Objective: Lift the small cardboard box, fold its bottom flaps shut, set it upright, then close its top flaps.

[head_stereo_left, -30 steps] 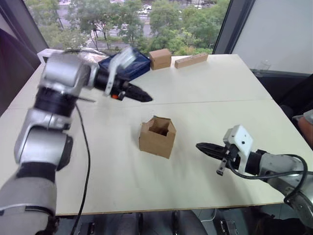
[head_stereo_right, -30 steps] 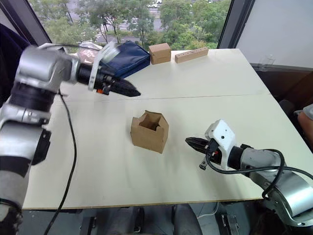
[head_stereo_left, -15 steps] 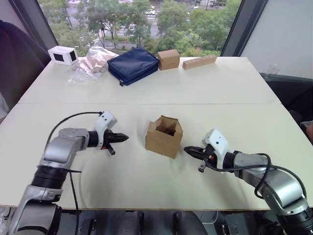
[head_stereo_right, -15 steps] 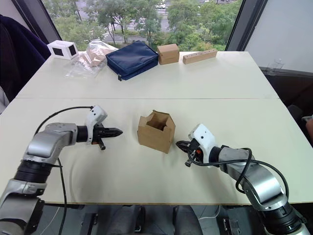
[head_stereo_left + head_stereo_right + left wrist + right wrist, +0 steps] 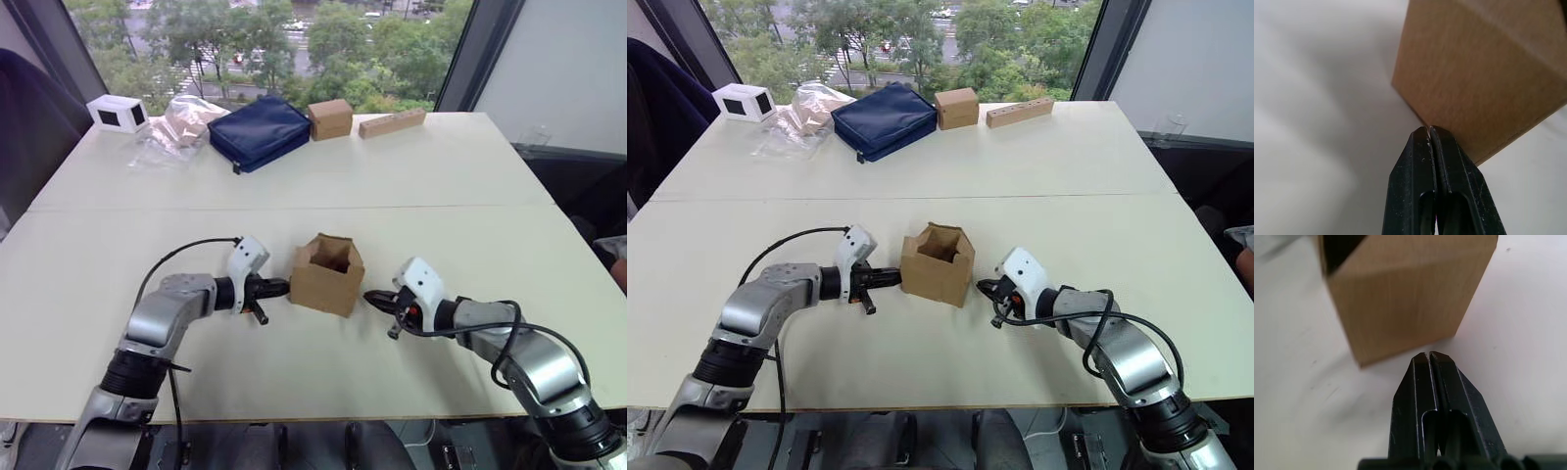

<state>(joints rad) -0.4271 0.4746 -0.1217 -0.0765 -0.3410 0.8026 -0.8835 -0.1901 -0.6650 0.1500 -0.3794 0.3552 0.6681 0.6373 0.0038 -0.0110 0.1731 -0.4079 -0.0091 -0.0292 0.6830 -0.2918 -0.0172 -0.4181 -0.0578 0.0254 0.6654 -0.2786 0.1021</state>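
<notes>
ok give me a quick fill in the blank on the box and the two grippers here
1. The small cardboard box stands on the table with its top flaps ____.
2. The left gripper has its fingers ____.
3. The right gripper points at the box from the robot's ____ side.

Missing words: open; shut; right

Left gripper (image 5: 281,287) low over the table, arm bent at the elbow and reaching inward toward the middle, fingers (image 5: 1422,161) pressed flat together. Right gripper (image 5: 371,297) likewise low, forearm stretched inward from the right side, fingers (image 5: 1422,377) closed tight, tips pointing toward the left gripper.
</notes>
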